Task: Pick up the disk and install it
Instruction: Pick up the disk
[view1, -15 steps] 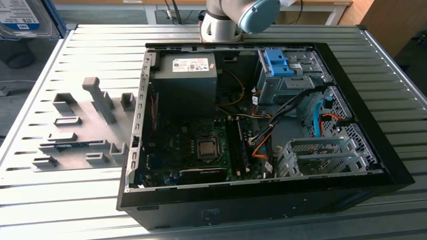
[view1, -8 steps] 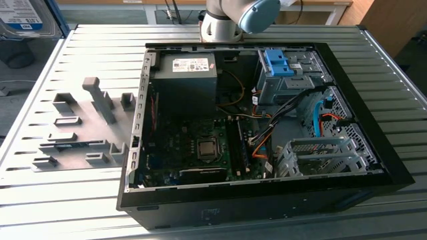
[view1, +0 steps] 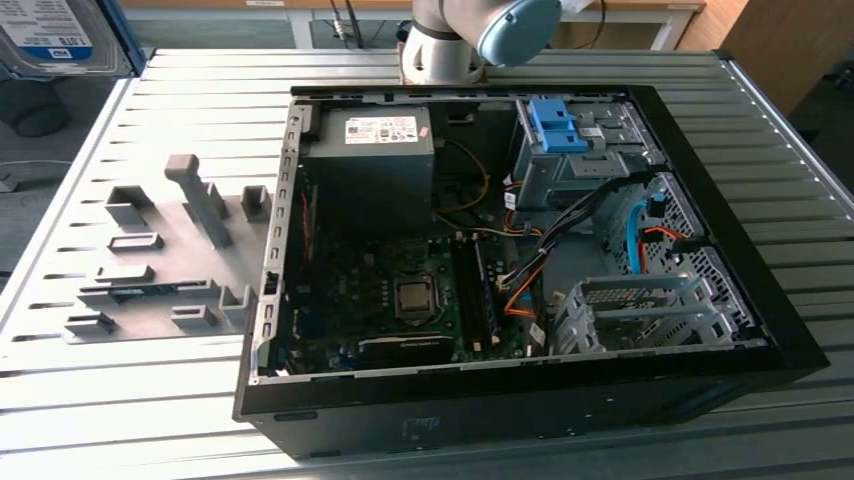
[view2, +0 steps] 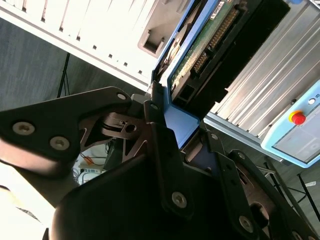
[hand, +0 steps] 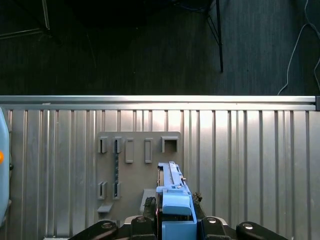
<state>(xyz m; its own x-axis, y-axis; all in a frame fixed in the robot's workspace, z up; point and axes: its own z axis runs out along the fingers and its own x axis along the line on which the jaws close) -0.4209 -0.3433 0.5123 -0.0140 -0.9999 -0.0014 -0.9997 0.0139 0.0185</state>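
**Status.** The hand (view2: 181, 122) is clenched on one end of the disk (view2: 200, 50), a flat silver metal hard drive with blue plastic rails. Both fingers (view2: 162, 150) press on the blue rail end. The green circuit board and connector face the second wrist view. In the first wrist view the disk (hand: 171, 180) is seen edge-on, held clear above the grey slotted holder plate (hand: 140, 160) on the ribbed metal worktop (hand: 250, 165). In the exterior view the disk (view1: 47, 30) shows its labelled face at the upper corner on the exterior view's left, well apart from the open black computer case (view1: 534, 410).

**Caution.** The grip appears to bear on smooth plastic at one end only, so the overhanging body could tilt or slip under a fast swing. Inside the case, loose orange and black cables (view1: 521, 285) lie near the silver drive cage (view1: 641, 305). A tilted disk would likely snag them or jam its rails against the cage.
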